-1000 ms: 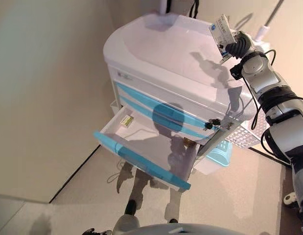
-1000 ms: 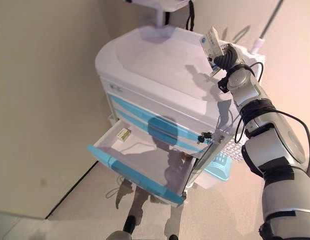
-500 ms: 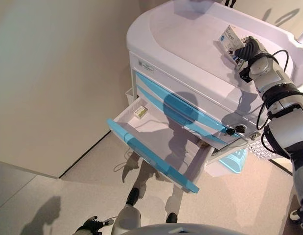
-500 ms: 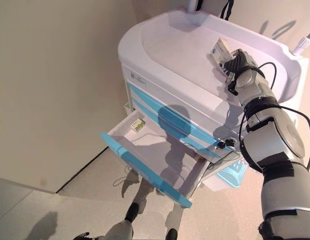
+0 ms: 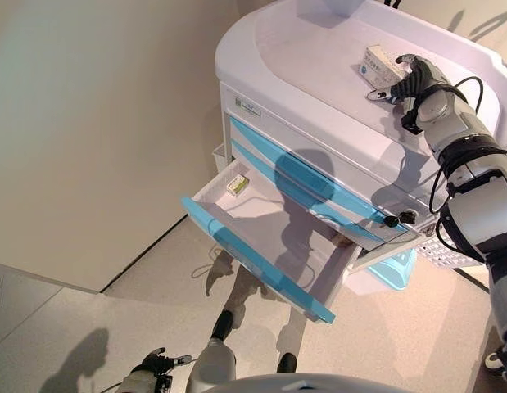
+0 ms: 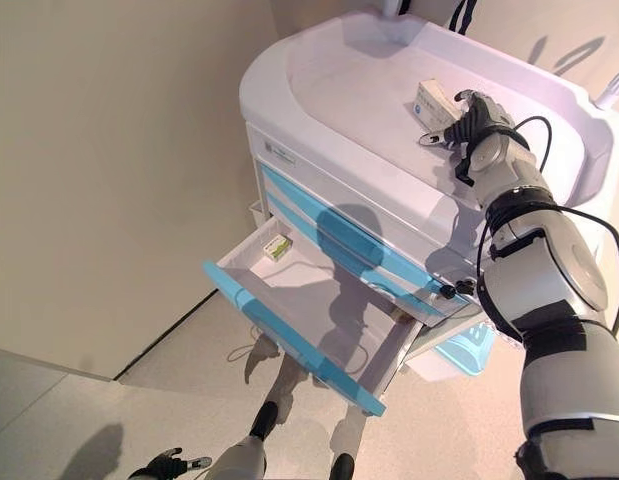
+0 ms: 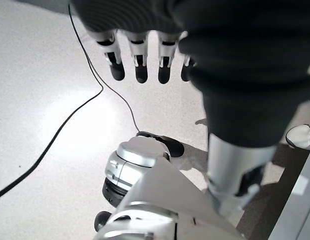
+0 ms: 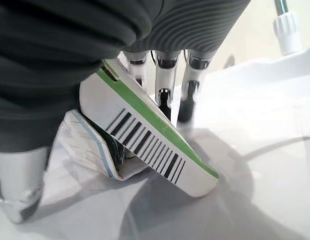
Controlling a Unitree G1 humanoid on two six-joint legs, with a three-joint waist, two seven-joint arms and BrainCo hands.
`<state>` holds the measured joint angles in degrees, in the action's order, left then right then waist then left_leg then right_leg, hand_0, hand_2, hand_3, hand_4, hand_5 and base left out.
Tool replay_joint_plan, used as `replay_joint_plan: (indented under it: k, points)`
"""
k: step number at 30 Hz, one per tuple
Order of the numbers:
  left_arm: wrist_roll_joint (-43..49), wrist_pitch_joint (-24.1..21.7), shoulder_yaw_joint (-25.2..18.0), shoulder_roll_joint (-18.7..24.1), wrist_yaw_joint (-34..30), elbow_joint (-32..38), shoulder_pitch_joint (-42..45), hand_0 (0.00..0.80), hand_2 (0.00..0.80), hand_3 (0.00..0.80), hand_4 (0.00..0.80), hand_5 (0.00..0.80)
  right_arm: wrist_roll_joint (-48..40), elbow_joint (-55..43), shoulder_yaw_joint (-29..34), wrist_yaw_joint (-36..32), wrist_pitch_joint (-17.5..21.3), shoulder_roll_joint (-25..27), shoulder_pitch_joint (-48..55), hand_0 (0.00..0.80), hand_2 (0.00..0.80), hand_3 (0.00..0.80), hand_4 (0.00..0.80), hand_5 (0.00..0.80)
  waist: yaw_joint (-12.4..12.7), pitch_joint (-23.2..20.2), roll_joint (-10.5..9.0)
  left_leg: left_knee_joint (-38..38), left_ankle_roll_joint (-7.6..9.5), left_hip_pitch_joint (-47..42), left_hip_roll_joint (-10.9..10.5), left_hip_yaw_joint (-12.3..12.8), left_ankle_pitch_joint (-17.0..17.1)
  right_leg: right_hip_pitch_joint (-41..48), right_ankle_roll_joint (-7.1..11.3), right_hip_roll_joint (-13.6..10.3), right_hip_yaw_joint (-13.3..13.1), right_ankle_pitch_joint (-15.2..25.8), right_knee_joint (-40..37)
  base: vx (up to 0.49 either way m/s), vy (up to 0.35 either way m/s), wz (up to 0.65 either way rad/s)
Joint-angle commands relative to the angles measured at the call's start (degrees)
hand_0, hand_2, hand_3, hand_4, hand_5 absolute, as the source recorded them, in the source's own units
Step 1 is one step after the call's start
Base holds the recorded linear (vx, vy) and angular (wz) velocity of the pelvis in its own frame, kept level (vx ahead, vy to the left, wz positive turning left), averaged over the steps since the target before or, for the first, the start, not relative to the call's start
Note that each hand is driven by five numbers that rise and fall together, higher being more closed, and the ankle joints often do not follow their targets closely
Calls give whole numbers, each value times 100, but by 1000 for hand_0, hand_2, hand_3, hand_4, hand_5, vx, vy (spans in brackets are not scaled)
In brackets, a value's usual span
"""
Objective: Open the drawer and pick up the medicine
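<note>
One white cart (image 5: 302, 74) stands in view, with blue-trimmed drawer fronts; one drawer (image 5: 261, 237) is pulled open. Two medicine boxes show: one white box (image 5: 377, 64) on the cart's top and one small box (image 5: 236, 185) lying in the open drawer's back corner. One light blue basket (image 5: 394, 270) hangs low at the cart's side. Two robot hands appear: the right hand (image 5: 410, 80) and the left hand (image 7: 144, 60).

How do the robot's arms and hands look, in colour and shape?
The right arm is silver-grey, built of rounded segments with dark bands and thin black cables. Both the right hand and the left hand have a dark ribbed cover and silver fingers with dark tips.
</note>
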<state>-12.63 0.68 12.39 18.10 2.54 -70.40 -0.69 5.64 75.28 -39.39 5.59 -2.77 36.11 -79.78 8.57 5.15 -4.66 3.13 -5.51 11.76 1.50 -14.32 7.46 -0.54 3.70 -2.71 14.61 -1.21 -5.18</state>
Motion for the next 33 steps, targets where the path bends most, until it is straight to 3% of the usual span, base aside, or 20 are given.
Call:
replay_joint_plan:
  k: [1, 10, 11, 15, 18, 30, 33]
  points:
    - [-148, -65, 73, 111, 80, -173, -217, 0, 0, 0, 0, 0, 81, -41, -552, 0, 15, -9, -459, 0, 0, 0, 0, 0, -148, 112, -158, -104, 257, -339, -448, 293, -412, -297, 148, -137, -132, 8, 419, 0, 0, 0]
    - [-60, -20, -37, 110, 28, -269, -183, 0, 0, 0, 0, 0, -159, -630, -352, 80, 76, -38, -342, 0, 0, 0, 0, 0, -287, 0, -161, -101, 287, -517, -403, 466, -493, -194, 147, -130, -272, 7, 414, 8, 5, -9]
    - [-8, 4, -158, 84, 27, -303, -123, 0, 0, 0, 0, 0, -378, -1426, -95, 207, 157, 67, -135, 0, 0, 0, 0, 0, -396, -68, -141, -108, 316, -630, -368, 590, -552, -132, 152, -131, -400, 13, 404, 15, 14, -5]
    - [88, 33, -270, 55, 35, -316, -18, 0, 0, 0, 0, 0, -457, -2439, 306, 329, 209, 324, 306, 0, 0, 0, 0, 0, -499, -139, -81, -87, 337, -764, -334, 741, -595, -60, 156, -121, -540, 20, 387, 6, 17, -35]
    - [242, 54, -373, -12, 97, -322, 44, 0, 0, 0, 0, 0, -545, -3442, 1022, 609, 305, 570, 944, 0, 0, 0, 0, 0, -630, -237, 26, -64, 364, -922, -300, 897, -650, 34, 168, -114, -673, 30, 350, 2, 15, -15]
    - [433, 102, -466, -118, 128, -196, 109, 0, 0, 0, 0, 0, -1253, -4749, 2467, 896, 564, 665, 2518, 0, 0, 0, 0, 0, -843, -393, 214, -35, 362, -1188, -229, 1295, -680, 178, 172, -40, -989, 104, 245, -33, -7, -25]
    - [541, 160, -517, -224, 154, -218, 117, 0, 0, 0, 0, 0, -1372, -5200, 3054, 1009, 656, 565, 3408, 0, 0, 0, 0, 0, -927, -435, 279, -35, 353, -1268, -199, 1433, -682, 219, 173, -14, -1062, 127, 221, -49, -16, -17]
